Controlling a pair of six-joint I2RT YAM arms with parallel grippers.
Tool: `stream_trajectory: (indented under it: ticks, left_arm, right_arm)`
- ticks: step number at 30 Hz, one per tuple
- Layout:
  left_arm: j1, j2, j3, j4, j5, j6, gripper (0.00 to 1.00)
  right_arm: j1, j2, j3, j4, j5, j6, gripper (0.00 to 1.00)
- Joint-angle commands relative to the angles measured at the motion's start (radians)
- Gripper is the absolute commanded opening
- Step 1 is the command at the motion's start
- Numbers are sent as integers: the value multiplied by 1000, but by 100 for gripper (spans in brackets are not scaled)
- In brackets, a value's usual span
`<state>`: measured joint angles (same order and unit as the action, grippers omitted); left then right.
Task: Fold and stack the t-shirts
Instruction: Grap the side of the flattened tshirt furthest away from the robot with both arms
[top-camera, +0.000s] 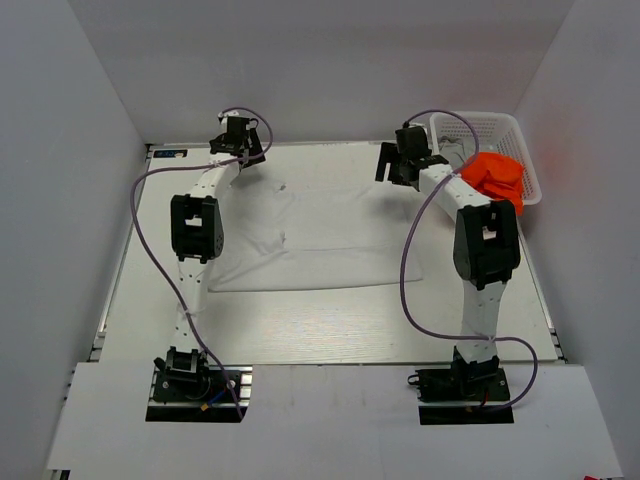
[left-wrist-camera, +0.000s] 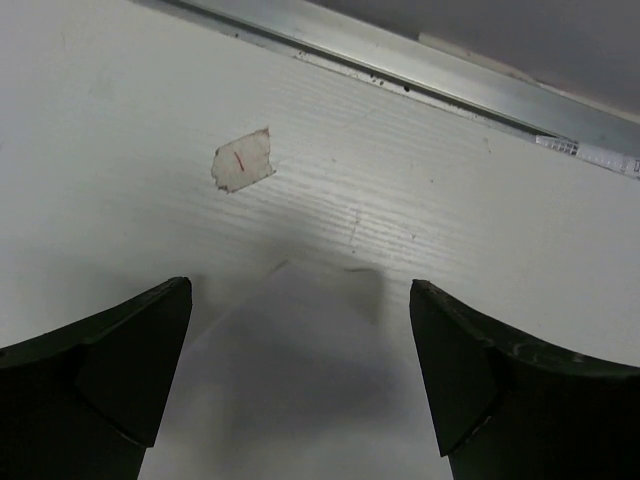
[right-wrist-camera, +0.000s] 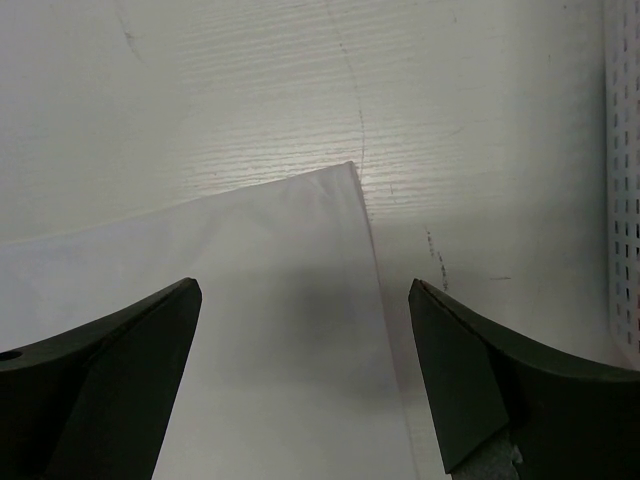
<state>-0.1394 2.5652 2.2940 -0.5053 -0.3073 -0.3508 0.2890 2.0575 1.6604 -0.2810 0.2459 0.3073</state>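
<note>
A plain white t-shirt (top-camera: 310, 240) lies spread flat in the middle of the table. My left gripper (top-camera: 247, 158) is open above its far left corner (left-wrist-camera: 300, 380). My right gripper (top-camera: 400, 172) is open above its far right corner (right-wrist-camera: 300, 330). Neither gripper holds cloth. A bright orange t-shirt (top-camera: 496, 176) lies bunched in the white lattice basket (top-camera: 500, 128) at the far right. Some grey cloth is in the basket too.
A metal rail (left-wrist-camera: 420, 85) runs along the table's far edge. A small scrap of tape (left-wrist-camera: 242, 160) is stuck on the table near the left gripper. The basket wall (right-wrist-camera: 620, 180) stands just right of the right gripper. Grey walls enclose the table.
</note>
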Motion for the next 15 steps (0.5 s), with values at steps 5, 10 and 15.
stream_trajectory:
  ticks: [5, 10, 15]
  left_arm:
    - [3, 47, 48, 65, -7, 41, 93]
    - [3, 56, 30, 74, -6, 39, 76]
    - [3, 67, 16, 77, 31, 49, 36]
  right_arm:
    - [-24, 56, 74, -20, -7, -19, 90]
    - [-30, 102, 137, -24, -10, -5, 90]
    - [-42, 170, 206, -24, -11, 35, 90]
